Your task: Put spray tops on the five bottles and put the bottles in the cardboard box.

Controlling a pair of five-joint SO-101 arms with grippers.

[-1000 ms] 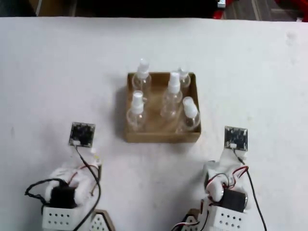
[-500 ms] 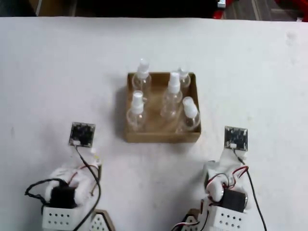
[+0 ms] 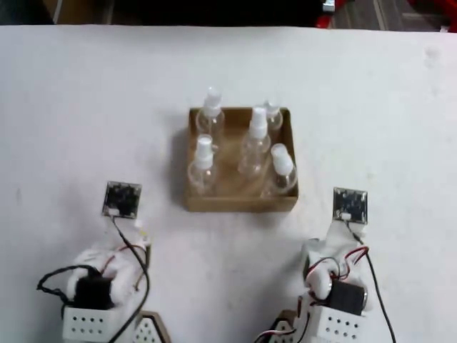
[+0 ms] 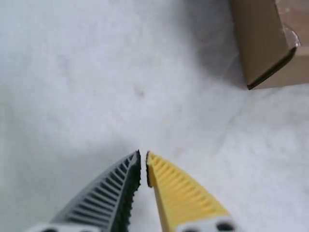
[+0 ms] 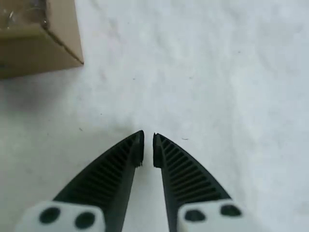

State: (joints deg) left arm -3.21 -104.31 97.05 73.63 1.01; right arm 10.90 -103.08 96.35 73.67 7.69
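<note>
Because it stands at the 1 o'clock corner behind a taller one, one bottle (image 3: 273,114) is half hidden; each wrist view cuts the cardboard box (image 3: 241,202) down to one corner.

Count: five bottles, each with one of the spray tops (image 3: 212,96), upright in the box at mid-surface (image 3: 86,107).

Arms: two, at 7 and 5 o'clock.

Item, the left gripper (image 4: 143,166): tips a hairline apart, holding nothing.

Item, the right gripper (image 5: 148,147): a narrow slit, likewise empty.

Surface: white table (image 3: 86,93), matte, faintly mottled. Directly on it: one cardboard box (image 3: 241,201), near centre. At the near edge, left arm (image 3: 93,286) and right arm (image 3: 332,286), either side of the box, apart from it.
</note>
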